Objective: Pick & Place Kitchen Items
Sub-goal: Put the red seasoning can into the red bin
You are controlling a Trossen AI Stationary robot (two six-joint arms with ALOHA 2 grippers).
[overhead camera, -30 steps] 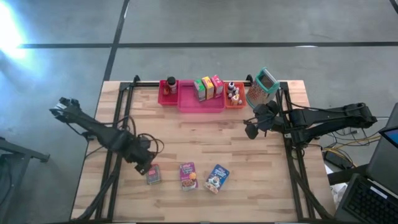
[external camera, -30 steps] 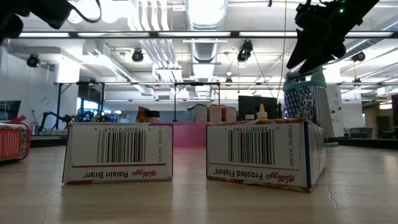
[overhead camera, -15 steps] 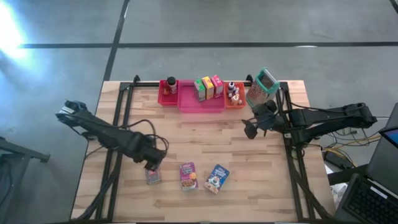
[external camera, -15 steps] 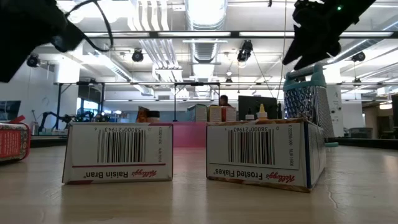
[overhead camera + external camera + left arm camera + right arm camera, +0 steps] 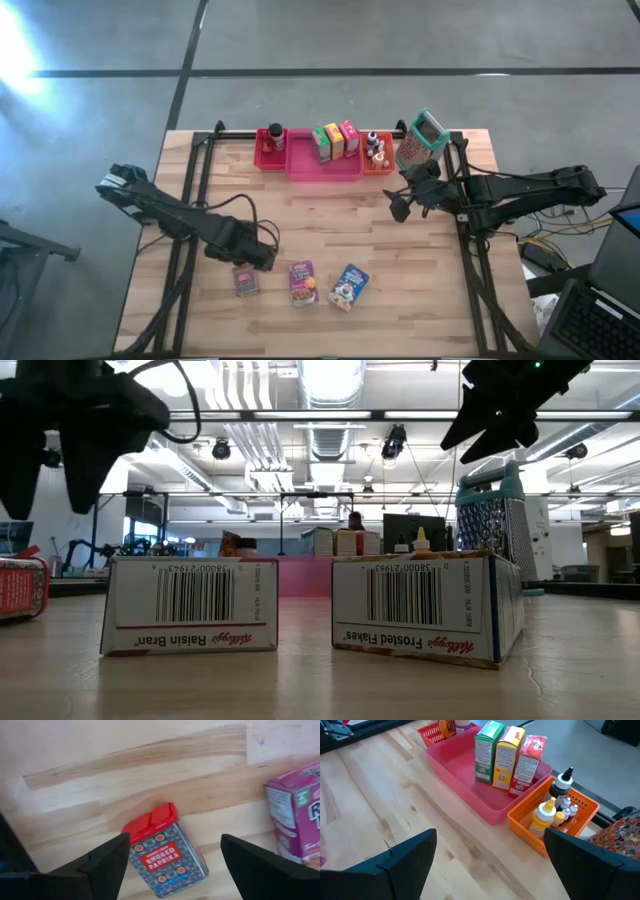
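- Along the far edge of the table: a red bin, a pink tray and an orange bin in a row, with a metal grater just beside the orange one.
- Pink tray holds three upright boxes: green box, yellow box, red box, side by side. Orange bin holds several small bottles. Red bin holds a jar-like item; detail too small to tell.
- Near edge, loose on the wood: smoked paprika tin lying flat, Raisin Bran box on its side, Frosted Flakes box on its side. All three well apart from the bins.
- Left gripper hangs just above the paprika tin. Fingers spread wide either side of it, not touching, nothing held.
- Right gripper hovers over bare wood near the orange bin, fingers wide apart, empty.
- Progress, as judged: roughly half sorted. Bins part filled; three items left on the near side.
- Step in hand looks like the pickup of the paprika tin; the grasp is not yet made.
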